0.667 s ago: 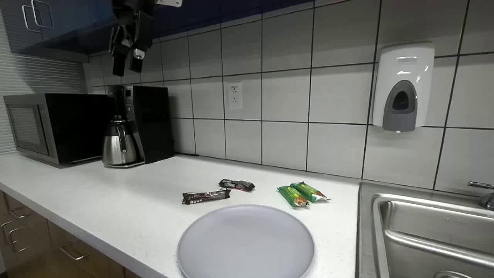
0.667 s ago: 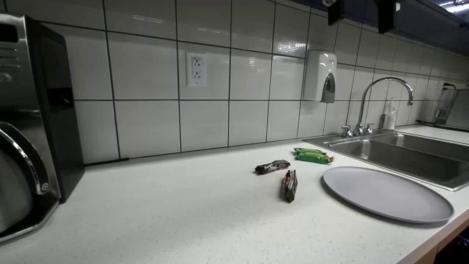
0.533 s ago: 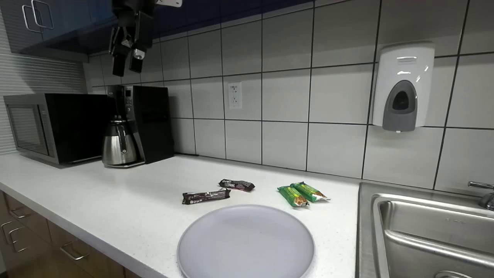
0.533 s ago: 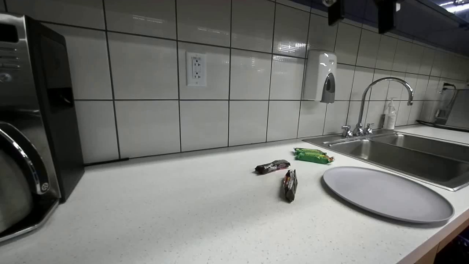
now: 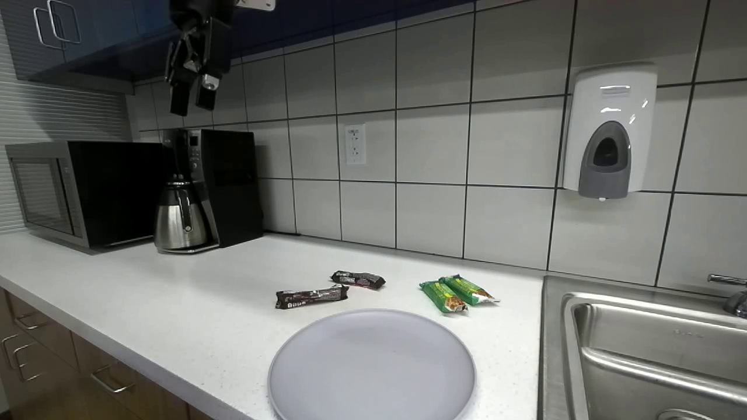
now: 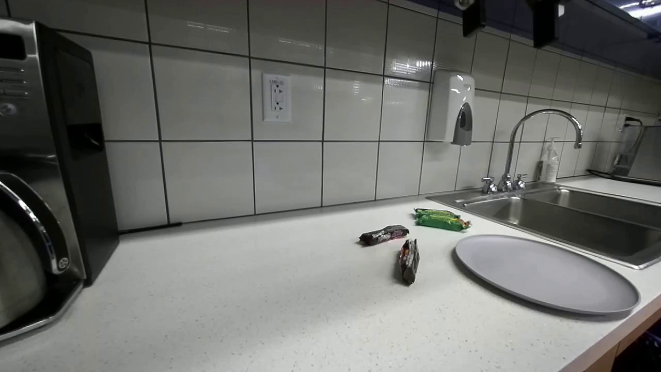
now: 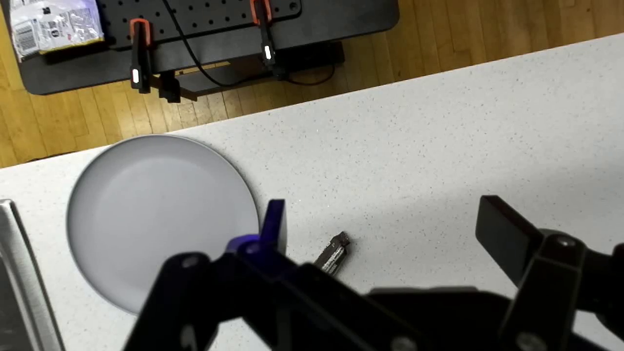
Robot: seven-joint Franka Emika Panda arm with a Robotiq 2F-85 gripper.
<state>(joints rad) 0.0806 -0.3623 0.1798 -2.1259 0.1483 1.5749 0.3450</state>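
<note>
The Robotiq gripper (image 5: 192, 104) hangs well above the white countertop (image 5: 227, 303), its fingers spread wide apart. In an exterior view, around the round gray plate (image 5: 373, 367), two dark-wrapped snack bars (image 5: 311, 296) lie near eleven and twelve o'clock, two green-wrapped snack bars (image 5: 444, 296) side by side between one and two, and the stainless-steel sink (image 5: 554, 344) at three. In the wrist view, from the gap between the fingers, one dark-wrapped bar (image 7: 334, 253), partly hidden by the gripper, shows between seven and eight o'clock; the plate lies at nine.
</note>
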